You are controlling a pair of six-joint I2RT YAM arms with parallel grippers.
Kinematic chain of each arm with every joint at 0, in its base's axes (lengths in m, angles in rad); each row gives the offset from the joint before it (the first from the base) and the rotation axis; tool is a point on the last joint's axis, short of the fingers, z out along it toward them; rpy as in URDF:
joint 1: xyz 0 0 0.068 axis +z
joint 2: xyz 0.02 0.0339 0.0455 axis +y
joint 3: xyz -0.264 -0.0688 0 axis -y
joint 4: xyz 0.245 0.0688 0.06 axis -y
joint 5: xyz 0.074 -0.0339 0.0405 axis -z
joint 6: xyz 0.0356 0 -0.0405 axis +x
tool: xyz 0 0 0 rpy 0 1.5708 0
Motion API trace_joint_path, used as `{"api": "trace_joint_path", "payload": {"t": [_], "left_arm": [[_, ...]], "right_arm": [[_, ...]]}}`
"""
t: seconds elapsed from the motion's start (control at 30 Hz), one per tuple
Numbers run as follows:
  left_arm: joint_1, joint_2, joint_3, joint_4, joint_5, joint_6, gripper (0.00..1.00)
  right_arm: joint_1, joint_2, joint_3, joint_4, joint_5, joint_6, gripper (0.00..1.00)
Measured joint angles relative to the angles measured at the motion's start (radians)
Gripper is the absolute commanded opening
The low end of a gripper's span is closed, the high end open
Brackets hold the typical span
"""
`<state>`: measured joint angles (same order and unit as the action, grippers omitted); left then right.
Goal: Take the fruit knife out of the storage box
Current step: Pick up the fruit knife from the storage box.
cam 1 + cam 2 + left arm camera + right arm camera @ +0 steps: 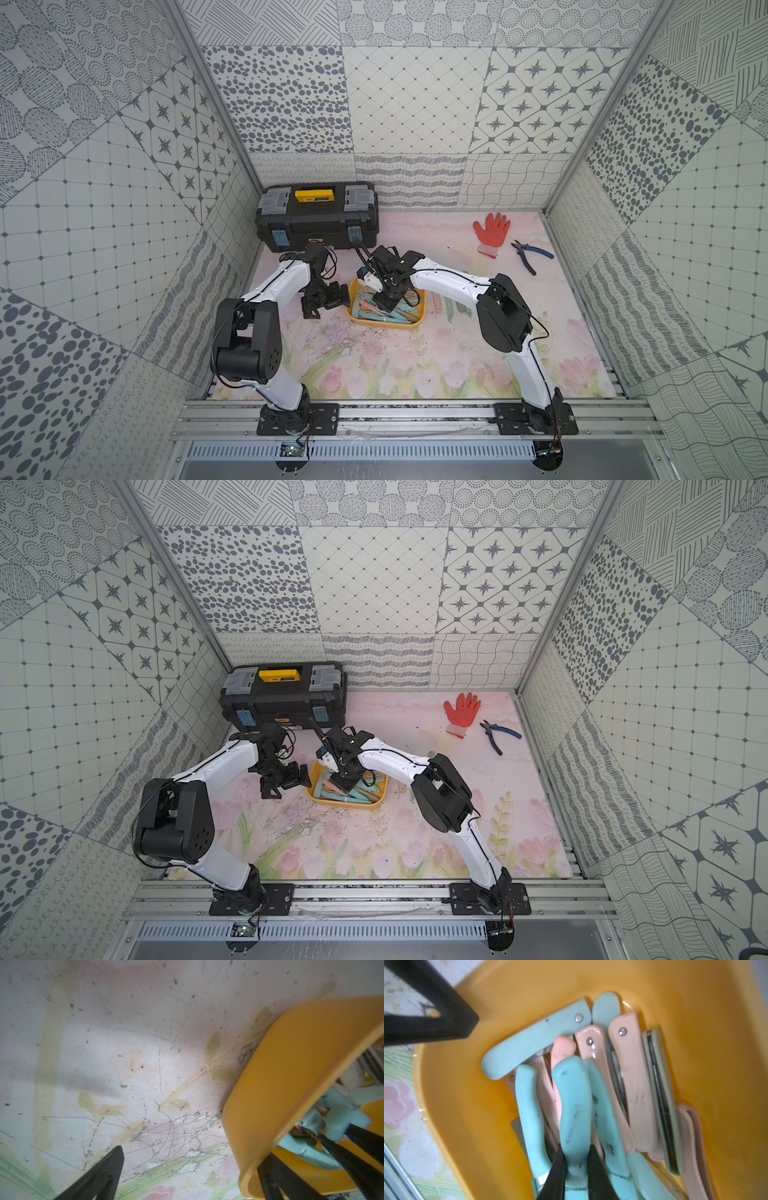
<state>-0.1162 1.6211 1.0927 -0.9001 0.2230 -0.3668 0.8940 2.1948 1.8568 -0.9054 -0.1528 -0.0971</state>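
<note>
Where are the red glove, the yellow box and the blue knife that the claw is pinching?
red glove (492,233): in a top view, on its palm.
yellow box (386,325): in a top view, on its near wall.
blue knife (574,1105): in the right wrist view, on the middle of its handle.

The work cell is enclosed on three sides by panel walls: a back wall (415,104), a left wall (83,208) and a right wall (685,228). Each is covered in grey-on-white patchwork prints of dots, stars, grids, hatching and wavy lines. Bare aluminium posts (210,95) mark the two rear corners. The floor is a mat (395,365) printed with pale pink tulips and green stems. In the left wrist view its surface (166,1136) is scratched, speckled and flaking. Aluminium rails (415,415) run along the front edge, just behind a slotted grey strip (415,451). Lighting is even and diffuse, with soft shadows.
</note>
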Motion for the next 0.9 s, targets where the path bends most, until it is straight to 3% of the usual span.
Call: {"api": "trace_joint_path", "payload": {"t": [0.47,0.77,0.9], "left_arm": [[0.000,0.000,0.000,0.000,0.000,0.000,0.97],[0.000,0.000,0.000,0.000,0.000,0.000,0.98],[0.000,0.000,0.000,0.000,0.000,0.000,0.98]], "right_arm": [[-0.047,-0.101,0.010,0.009,-0.035,0.038,0.17],[-0.146,-0.275,-0.018,0.069,-0.051,0.127,0.16],[-0.218,-0.373,-0.120,0.102,-0.040,0.176,0.16]]}}
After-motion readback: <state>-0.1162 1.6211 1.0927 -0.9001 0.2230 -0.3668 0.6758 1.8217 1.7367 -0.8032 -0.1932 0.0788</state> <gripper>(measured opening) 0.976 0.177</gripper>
